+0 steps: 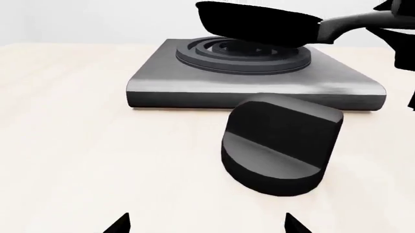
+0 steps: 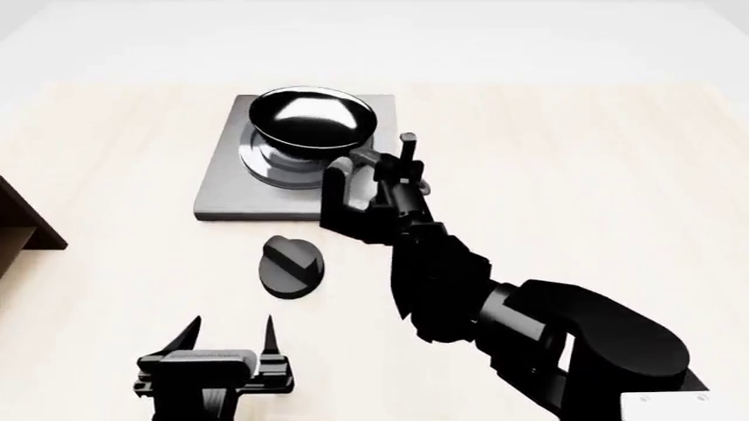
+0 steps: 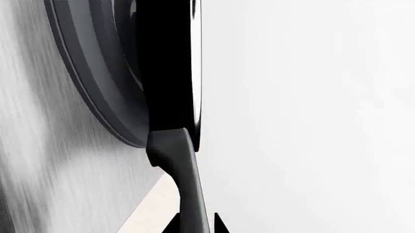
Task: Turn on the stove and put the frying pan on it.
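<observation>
The grey stove (image 2: 223,189) lies flat on the pale table, its burner rings (image 1: 246,56) showing in the left wrist view. The black frying pan (image 2: 314,116) hangs just above the burner, its underside (image 1: 259,24) clear of the rings in the left wrist view. My right gripper (image 2: 372,180) is shut on the pan's handle (image 3: 184,179), which runs between its fingertips (image 3: 194,228). My left gripper (image 2: 231,336) is open and empty, a little in front of the black round knob (image 2: 290,266), which also shows in the left wrist view (image 1: 282,145).
A dark brown piece of furniture (image 2: 26,219) juts in at the table's left edge. The pale table (image 2: 585,175) stretches wide to the right of the stove.
</observation>
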